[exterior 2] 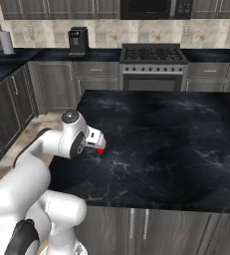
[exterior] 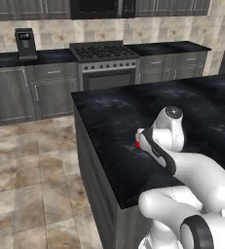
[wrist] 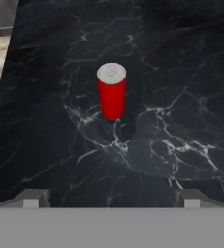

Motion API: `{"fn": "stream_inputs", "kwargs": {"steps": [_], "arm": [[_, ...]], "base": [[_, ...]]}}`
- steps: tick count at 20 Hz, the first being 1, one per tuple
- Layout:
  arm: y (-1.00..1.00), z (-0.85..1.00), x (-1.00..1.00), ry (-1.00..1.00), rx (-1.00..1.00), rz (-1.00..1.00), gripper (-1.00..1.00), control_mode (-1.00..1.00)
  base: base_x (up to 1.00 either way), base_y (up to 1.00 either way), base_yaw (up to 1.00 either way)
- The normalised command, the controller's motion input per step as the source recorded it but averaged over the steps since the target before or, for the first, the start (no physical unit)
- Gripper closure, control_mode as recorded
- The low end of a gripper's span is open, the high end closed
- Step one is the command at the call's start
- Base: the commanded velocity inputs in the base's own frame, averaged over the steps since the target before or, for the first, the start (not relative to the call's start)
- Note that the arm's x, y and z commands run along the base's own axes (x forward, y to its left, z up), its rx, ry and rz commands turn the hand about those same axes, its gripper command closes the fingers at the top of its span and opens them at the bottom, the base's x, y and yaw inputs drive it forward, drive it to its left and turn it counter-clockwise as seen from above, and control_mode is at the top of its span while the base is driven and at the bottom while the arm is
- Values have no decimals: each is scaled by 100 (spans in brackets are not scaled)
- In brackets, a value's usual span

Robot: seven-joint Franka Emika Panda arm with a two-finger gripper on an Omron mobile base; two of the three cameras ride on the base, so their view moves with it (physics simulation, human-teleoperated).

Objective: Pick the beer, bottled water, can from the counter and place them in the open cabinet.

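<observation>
The can (wrist: 112, 92), red with a silvery top, stands upright on the black marble counter (wrist: 181, 72). My gripper (wrist: 111, 199) hangs above and a little short of it, open, its two fingertips (wrist: 33, 198) set wide apart with nothing between them. A sliver of the can's red side peeks out beside my hand in the left base view (exterior: 138, 144) and in the right base view (exterior 2: 101, 149), near the counter's left end. The beer, the bottled water and the open cabinet are out of view.
The counter is an island; its left edge (exterior: 82, 121) drops to a tiled floor (exterior: 31, 170). Across the aisle stand a stove (exterior 2: 154, 60), a coffee machine (exterior 2: 78, 40) and a paper towel roll (exterior 2: 7, 42) on the back counter.
</observation>
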Motion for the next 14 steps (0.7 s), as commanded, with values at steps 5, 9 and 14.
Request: {"fn": "stream_inputs", "kwargs": {"steps": [5,9,14], "arm": [[0,-5,27,0,0,-2,-100,-100],[0,-10,23,0,0,-1,-100,-100],[0,-13,19,0,0,-1,-100,-100]], "base": [[0,0,0],[0,0,0],[0,0,0]]}}
